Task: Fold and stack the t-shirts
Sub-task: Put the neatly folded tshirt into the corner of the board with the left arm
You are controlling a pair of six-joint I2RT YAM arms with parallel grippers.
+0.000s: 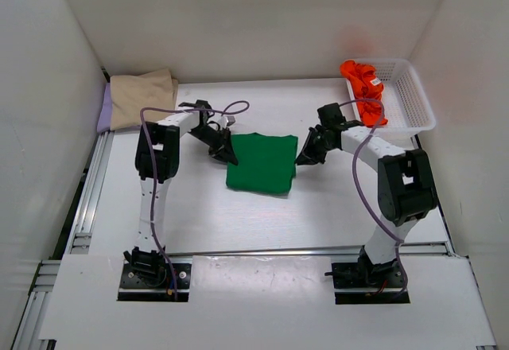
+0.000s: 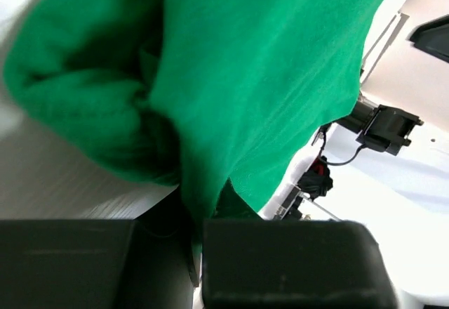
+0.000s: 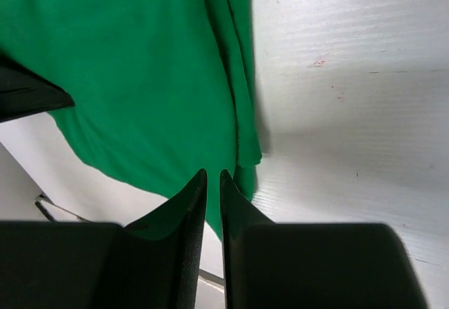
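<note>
1. Firstly, the green t-shirt (image 1: 261,163) lies folded to a rough square around the middle of the table (image 1: 238,223). The left gripper (image 1: 227,153) is closed on its left edge, and the left wrist view shows green cloth pinched between the fingers.
2. The right gripper (image 1: 305,156) is at the shirt's right edge. Its jaws stand almost together, with only a thin slit between them. I cannot tell if any cloth is caught there.
3. Possible trouble: if the arms lift and only the left side is really held, the shirt may hang from one edge and the fold may open.
4. The cloth looks bunched near the left fingers. Maybe not all layers are pinched, so a lower layer could slip out.
5. A careless release at the far left corner could disturb the beige t-shirt (image 1: 141,95), which lies on the lilac t-shirt (image 1: 103,110).
6. The table is white and smooth, so I think cloth slides easily on it. Metal rails run along its near and left edges.
7. At the far right corner stands a white mesh basket (image 1: 413,95), with the orange-red t-shirt (image 1: 364,87) hanging over its left rim. Plain white walls (image 1: 238,16) close the left, far and right sides.
</note>
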